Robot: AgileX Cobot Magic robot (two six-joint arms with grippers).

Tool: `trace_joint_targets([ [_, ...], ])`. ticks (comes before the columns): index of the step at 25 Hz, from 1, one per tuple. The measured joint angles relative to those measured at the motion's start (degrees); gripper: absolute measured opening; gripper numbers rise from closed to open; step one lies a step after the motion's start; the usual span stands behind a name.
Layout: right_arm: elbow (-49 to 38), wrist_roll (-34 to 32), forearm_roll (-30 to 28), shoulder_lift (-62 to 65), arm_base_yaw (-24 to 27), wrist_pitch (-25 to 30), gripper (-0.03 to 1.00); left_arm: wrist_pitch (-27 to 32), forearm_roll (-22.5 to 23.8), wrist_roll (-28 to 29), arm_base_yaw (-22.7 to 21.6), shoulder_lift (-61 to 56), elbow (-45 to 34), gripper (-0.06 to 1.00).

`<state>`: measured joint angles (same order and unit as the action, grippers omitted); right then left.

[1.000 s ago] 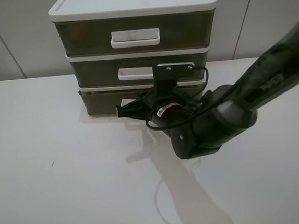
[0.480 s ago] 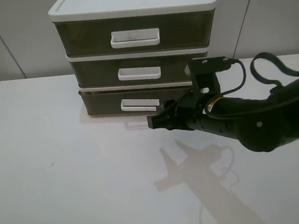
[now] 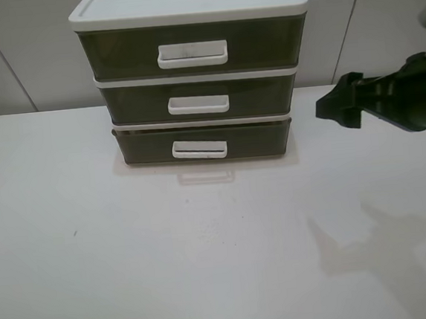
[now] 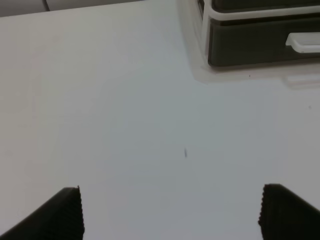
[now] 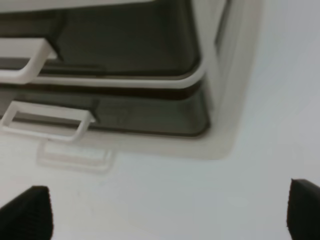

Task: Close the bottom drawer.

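Exterior high view: across bare white tabletop (image 3: 133, 271), the black right gripper (image 3: 335, 108) hovers spread, right of the unit; beyond, the shallow smoky olive-brown translucent bottom drawer (image 3: 204, 141) sits flush in the white-framed three-drawer unit (image 3: 189, 8), long axis left-right, white loop handle (image 3: 199, 149) facing the camera; contents indiscernible; left gripper (image 4: 170, 215) also spread.

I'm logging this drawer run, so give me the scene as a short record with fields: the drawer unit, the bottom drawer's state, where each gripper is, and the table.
unit: white-framed three-drawer plastic unit, at the table's back edge
bottom drawer: shallow olive-brown translucent bottom drawer with white loop handle, front about flush with the frame, looks closed
right gripper: right gripper in the air right of the unit, touching nothing; black fingers apart
left gripper: left gripper open over bare table
table: white table
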<state>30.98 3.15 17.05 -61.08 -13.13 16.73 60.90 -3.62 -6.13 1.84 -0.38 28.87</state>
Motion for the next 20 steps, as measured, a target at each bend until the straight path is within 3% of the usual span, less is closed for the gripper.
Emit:
trace_joint_targets([
  [4, 0.9, 0.04, -3.65, 12.24, 8.54, 14.8, 0.82, 0.0, 0.0, 0.0, 0.0, 0.0, 0.0, 0.72],
  [8, 3.09, 0.04, -7.39, 24.59, 13.58, 24.52, 0.82, 0.0, 0.0, 0.0, 0.0, 0.0, 0.0, 0.72],
  [15, 5.02, 0.04, -9.7, 44.62, 14.03, 37.81, 0.82, 0.0, 0.0, 0.0, 0.0, 0.0, 0.0, 0.72],
  [20, 5.06, 0.04, -12.36, 54.08, 14.03, 42.11, 0.82, 0.0, 0.0, 0.0, 0.0, 0.0, 0.0, 0.72],
])
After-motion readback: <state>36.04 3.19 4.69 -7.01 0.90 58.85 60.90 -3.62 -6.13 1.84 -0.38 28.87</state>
